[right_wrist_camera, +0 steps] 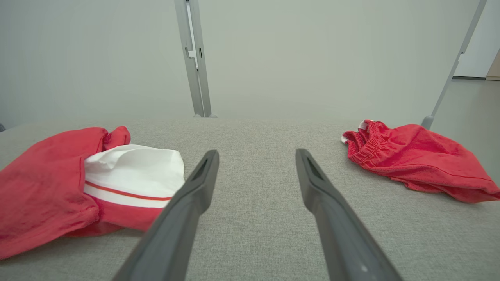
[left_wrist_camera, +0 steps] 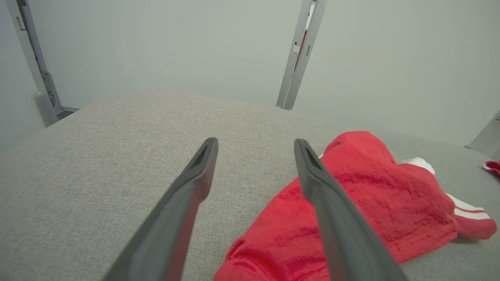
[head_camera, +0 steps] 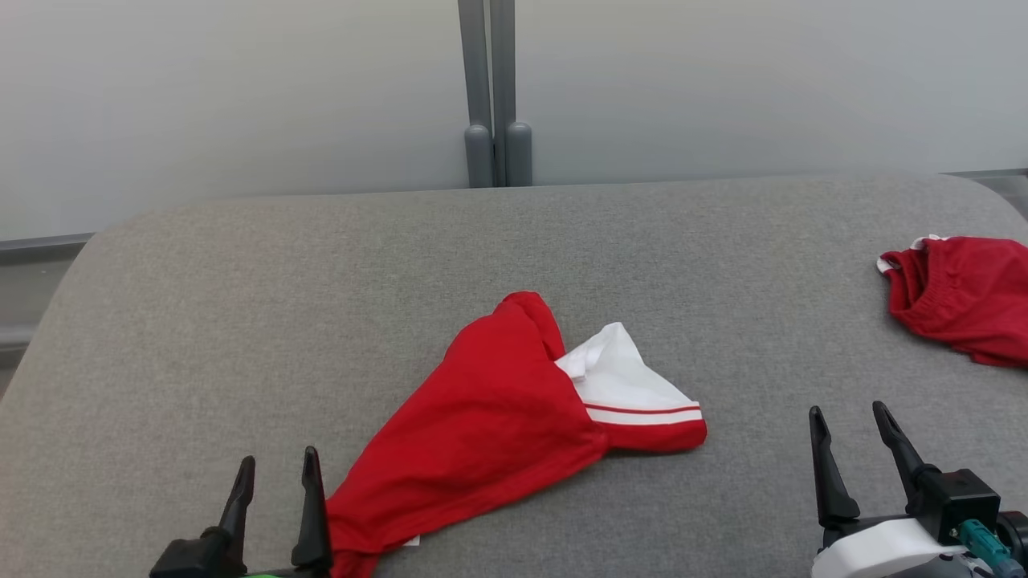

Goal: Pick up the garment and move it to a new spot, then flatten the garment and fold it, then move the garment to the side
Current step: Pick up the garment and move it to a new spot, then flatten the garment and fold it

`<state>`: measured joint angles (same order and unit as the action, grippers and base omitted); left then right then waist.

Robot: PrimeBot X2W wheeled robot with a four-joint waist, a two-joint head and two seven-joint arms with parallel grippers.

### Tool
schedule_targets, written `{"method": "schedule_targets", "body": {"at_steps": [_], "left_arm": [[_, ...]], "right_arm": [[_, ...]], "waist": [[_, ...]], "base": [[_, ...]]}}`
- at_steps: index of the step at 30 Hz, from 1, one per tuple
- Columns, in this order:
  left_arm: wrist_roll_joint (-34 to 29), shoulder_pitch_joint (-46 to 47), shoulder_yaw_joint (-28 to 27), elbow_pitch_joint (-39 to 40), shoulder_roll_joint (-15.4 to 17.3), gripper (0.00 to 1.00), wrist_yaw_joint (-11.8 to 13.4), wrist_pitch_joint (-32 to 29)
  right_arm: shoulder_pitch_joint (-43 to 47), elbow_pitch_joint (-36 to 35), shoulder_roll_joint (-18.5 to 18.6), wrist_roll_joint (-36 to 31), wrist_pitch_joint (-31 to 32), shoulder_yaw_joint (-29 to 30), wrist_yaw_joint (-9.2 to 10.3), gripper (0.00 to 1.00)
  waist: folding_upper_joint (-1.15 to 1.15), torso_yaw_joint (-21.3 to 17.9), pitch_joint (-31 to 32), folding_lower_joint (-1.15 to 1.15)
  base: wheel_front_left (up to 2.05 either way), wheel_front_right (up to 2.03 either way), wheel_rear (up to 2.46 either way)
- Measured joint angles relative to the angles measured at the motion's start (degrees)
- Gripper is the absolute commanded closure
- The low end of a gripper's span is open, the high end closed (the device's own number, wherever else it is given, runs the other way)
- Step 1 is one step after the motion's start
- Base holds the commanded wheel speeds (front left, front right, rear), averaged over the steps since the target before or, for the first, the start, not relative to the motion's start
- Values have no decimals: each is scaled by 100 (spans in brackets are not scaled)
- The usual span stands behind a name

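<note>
Standing beyond the garment [head_camera: 490,417], past the far edge of the desk [head_camera: 241,321], a grey double post [head_camera: 496,96] rises against a pale wall. Well apart from the garment, off to its right and a little farther back, a second red piece [head_camera: 964,297] with a gathered elastic band lies crumpled near the desk's right edge. The right wrist view shows this piece [right_wrist_camera: 418,160] well off to the right. Between the two pieces the grey woven cover is bare, and nothing rests on top of the garment.

The garment is a red bundle near the middle of the desk, drawn into a long wedge. Its narrow end points toward the left gripper, and a white panel with a red stripe folds out on its right side.

The left gripper [head_camera: 279,456] hangs at the garment's near left corner, fingers spread and holding nothing. In the left wrist view [left_wrist_camera: 256,141] its right finger crosses in front of the red cloth [left_wrist_camera: 371,187]; whether it touches cannot be told.

The right gripper [head_camera: 848,408] sits to the right of the garment, apart from it, fingers likewise spread and empty. In the right wrist view [right_wrist_camera: 257,152] the striped end of the garment [right_wrist_camera: 47,183] lies just left of its left finger.
</note>
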<state>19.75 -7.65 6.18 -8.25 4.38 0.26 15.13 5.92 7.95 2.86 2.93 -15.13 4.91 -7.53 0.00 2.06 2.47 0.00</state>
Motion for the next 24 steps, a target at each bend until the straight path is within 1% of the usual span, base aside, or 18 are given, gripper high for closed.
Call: {"method": "schedule_targets", "body": {"at_steps": [3,5,9,13,16,18,20,24], "left_arm": [[-365,-1,113,38,-48,0,-140,0],[-501,1,188,23,-98,0,-213,0],[-733,96,569,-158,-126,0,-403,0],[-812,482,1147,-542,-143,0,-556,0],[-657,939,1775,-894,-145,0,-622,0],[-547,1315,2230,-1207,-156,0,-632,-55],[-425,1643,2561,-1495,-158,0,-612,-209],[-171,2267,3032,-2024,-160,0,-371,-385]], "right_arm": [[0,-14,0,-13,0,-8,0,0],[0,-23,-1,-13,0,1,0,0],[3,-36,0,-13,0,13,0,0],[2,-38,0,-13,0,-33,0,0],[-11,-41,1,-12,0,-42,0,0],[-43,-38,0,-12,0,-75,0,0],[-75,-27,2,-2,0,-120,0,0],[-251,-30,1,58,0,-182,0,0]], "waist": [[0,-102,8,0],[0,-177,11,0],[0,-335,3,0],[0,-484,-56,0],[0,-579,-141,0],[0,-652,-208,0],[0,-731,-265,0],[0,-917,-430,0]], "base": [[0,0,0],[0,0,0],[0,0,0],[0,0,0],[0,0,0],[0,0,0],[0,0,0],[0,0,0]]}}
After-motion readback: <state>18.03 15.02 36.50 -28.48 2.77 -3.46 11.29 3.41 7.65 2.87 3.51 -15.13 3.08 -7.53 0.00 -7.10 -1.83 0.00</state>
